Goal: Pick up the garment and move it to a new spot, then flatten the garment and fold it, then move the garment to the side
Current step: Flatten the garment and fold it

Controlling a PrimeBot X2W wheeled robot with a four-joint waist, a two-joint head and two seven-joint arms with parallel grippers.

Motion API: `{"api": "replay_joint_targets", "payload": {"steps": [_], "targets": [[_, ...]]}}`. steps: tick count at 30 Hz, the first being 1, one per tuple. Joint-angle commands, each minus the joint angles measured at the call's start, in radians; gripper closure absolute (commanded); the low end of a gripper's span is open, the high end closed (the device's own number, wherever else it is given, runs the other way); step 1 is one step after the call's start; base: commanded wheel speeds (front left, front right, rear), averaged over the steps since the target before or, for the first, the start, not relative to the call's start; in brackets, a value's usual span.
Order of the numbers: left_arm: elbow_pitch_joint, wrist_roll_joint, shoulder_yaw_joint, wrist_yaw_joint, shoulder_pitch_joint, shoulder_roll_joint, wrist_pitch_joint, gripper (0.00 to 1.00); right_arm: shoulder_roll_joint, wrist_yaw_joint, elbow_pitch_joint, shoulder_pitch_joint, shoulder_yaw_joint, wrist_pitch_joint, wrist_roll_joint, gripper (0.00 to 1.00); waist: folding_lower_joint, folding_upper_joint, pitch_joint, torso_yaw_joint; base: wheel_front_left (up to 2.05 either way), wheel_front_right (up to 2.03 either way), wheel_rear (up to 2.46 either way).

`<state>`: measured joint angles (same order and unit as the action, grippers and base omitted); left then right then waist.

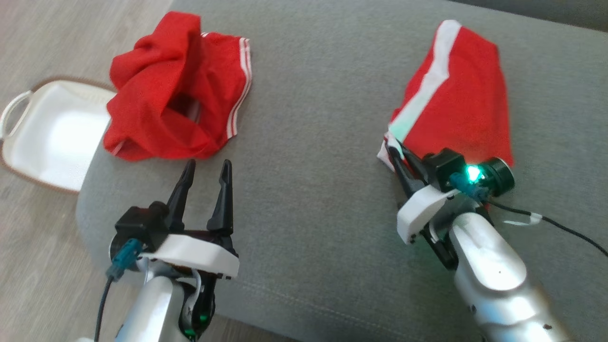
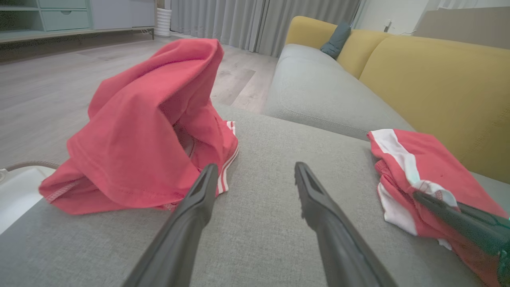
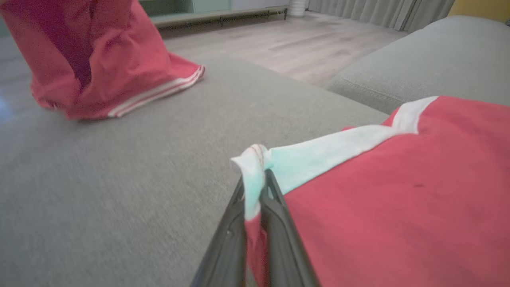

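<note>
Head view: two garments (image 1: pixel 175 90); left fingers (image 1: pixel 183 190) wide, empty; right fingers (image 1: pixel 401 171) tight on folded garment (image 1: pixel 456 104).

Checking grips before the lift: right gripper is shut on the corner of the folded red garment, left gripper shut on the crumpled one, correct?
Not quite. The left gripper is open and empty, short of the crumpled garment, as the left wrist view shows. The right gripper is shut on the corner of the folded garment.
</note>
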<state>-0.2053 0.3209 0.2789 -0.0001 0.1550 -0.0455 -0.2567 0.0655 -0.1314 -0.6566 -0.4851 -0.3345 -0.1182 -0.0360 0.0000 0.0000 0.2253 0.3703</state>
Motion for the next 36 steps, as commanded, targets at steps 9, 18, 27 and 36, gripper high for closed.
{"api": "replay_joint_targets", "payload": {"steps": [9, 18, 27, 36], "targets": [[0.031, -0.02, -0.057, -0.001, 0.011, -0.005, -0.005, 0.0, -0.015, 0.001, 0.14, -0.148, 0.092, -0.082, 0.094, 1.0, 0.0, 0.0, -0.073, -0.098, 0.0, 0.0, 0.0], [0.044, -0.018, -0.058, 0.0, 0.004, -0.005, -0.005, 0.0, 0.024, 0.001, 0.16, -0.194, 0.39, 0.008, -0.04, 1.0, 0.0, 0.0, -0.08, -0.132, 0.0, 0.0, 0.0], [0.045, -0.018, -0.05, -0.012, 0.025, -0.005, -0.005, 0.0, 0.148, 0.001, 0.068, -0.277, 0.557, 0.048, -0.126, 1.0, 0.0, 0.0, -0.032, -0.118, 0.0, 0.0, 0.0], [0.036, -0.01, -0.037, -0.02, 0.053, -0.005, -0.005, 0.0, 0.201, 0.001, -0.04, -0.424, 0.674, -0.02, -0.261, 1.0, 0.0, 0.0, 0.02, -0.091, 0.0, 0.0, 0.0]]}}
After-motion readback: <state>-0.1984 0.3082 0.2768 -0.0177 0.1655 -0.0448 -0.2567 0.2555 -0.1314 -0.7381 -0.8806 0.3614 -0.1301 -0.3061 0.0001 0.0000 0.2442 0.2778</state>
